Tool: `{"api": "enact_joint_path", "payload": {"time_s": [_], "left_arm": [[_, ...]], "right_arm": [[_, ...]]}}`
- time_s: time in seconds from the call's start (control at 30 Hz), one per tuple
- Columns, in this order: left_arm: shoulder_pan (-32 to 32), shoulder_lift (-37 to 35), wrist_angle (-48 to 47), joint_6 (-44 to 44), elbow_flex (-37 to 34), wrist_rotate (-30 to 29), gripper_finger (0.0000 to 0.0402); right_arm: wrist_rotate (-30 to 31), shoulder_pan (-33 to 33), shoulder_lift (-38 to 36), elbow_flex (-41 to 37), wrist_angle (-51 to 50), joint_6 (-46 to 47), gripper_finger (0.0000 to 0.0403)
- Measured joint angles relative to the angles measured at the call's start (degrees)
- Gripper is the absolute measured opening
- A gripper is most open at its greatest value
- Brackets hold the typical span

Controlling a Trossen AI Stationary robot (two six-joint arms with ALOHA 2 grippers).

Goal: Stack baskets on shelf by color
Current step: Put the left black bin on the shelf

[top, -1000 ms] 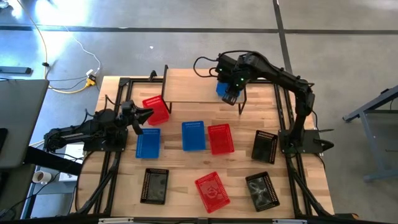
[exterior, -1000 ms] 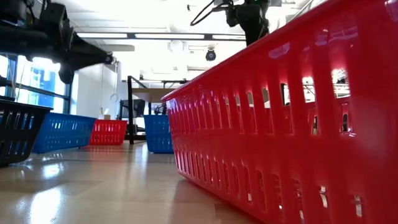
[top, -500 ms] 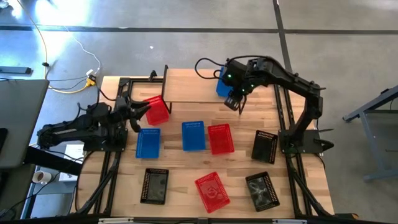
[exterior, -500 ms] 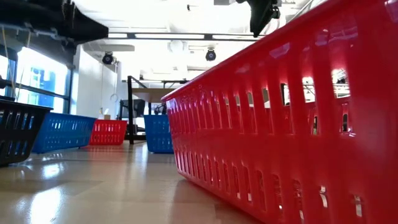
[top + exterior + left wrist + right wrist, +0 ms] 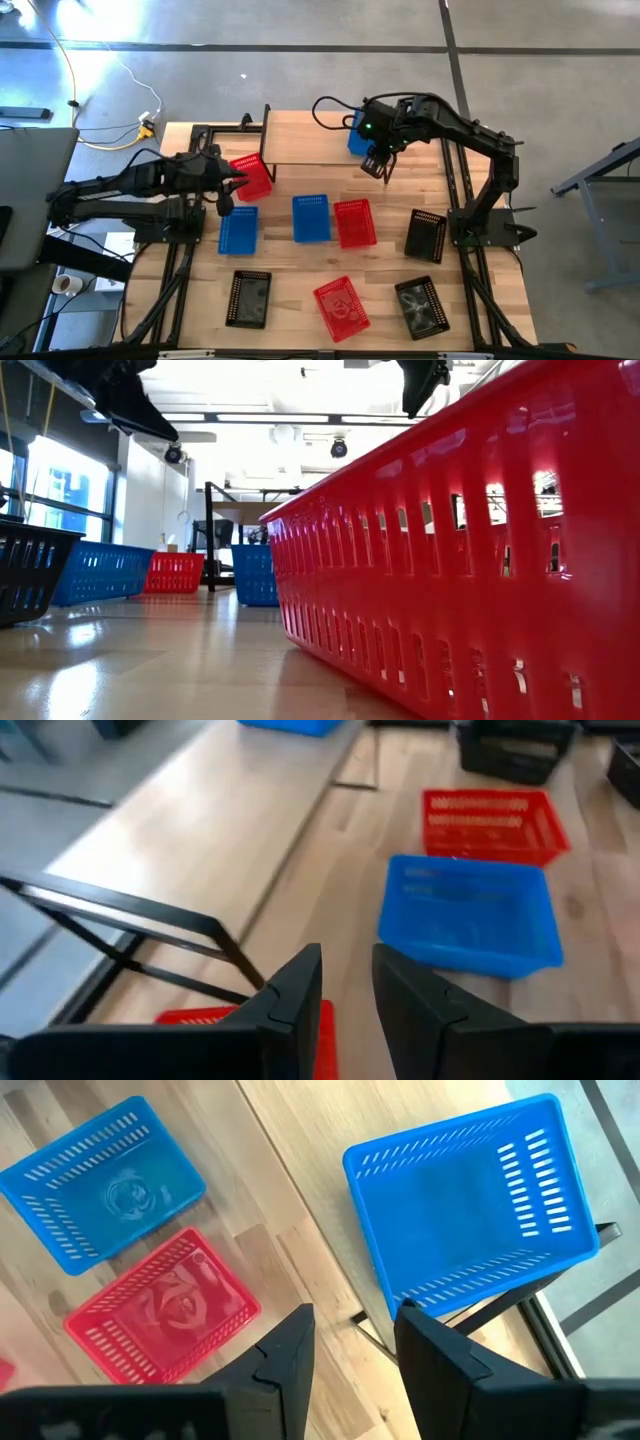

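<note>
The desk carries nearly everything, and the shelf stands along its far edge. Only one blue basket sits on the shelf, at its right end, near the edge in the right wrist view. Eight baskets lie loose on the desk in front of the shelf: a red one at the shelf's left end, two blue ones and another red nearer the shelf, a third red and three black ones farther from it.

The right gripper hangs just in front of the shelf's right end, beside the shelved blue basket, its fingers apart and holding nothing. The left gripper hovers by the shelf's left end, over the near edge of the red basket there, its fingers parted by a narrow gap and empty.

That narrow gap looks like the main risk: coming down on the red basket's mesh wall, the fingertips could land on the rim and push or tip the basket. The shelf's black legs stand close beside it and could catch the basket as it is lifted. The right arm, pulling away, could nudge the blue basket off the shelf's end.
</note>
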Motion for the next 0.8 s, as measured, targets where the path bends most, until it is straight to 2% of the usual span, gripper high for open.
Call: {"api": "enact_joint_path", "payload": {"time_s": [0.17, 0.43, 0.63, 0.8], "left_arm": [[-0.02, 4.05, -1.12, -4.99, 1.84, 1.25, 0.0091], [0.00, 8.47, -4.88, -9.54, 2.17, 1.23, 0.0134], [0.00, 10.98, -7.31, -9.63, 2.21, 1.04, 0.0135], [-0.09, 12.94, -7.44, -11.95, 2.21, 7.07, 0.0130]], "right_arm": [[-0.07, -0.03, 0.00, 0.00, -0.02, -1.20, 0.0126], [-0.70, -0.13, 0.00, 0.00, -0.02, -4.58, 0.0126], [-0.74, -0.13, 0.00, 0.00, -0.03, -5.29, 0.0126], [-0.42, -0.15, 0.00, 0.00, -0.04, -6.36, 0.0126]]}}
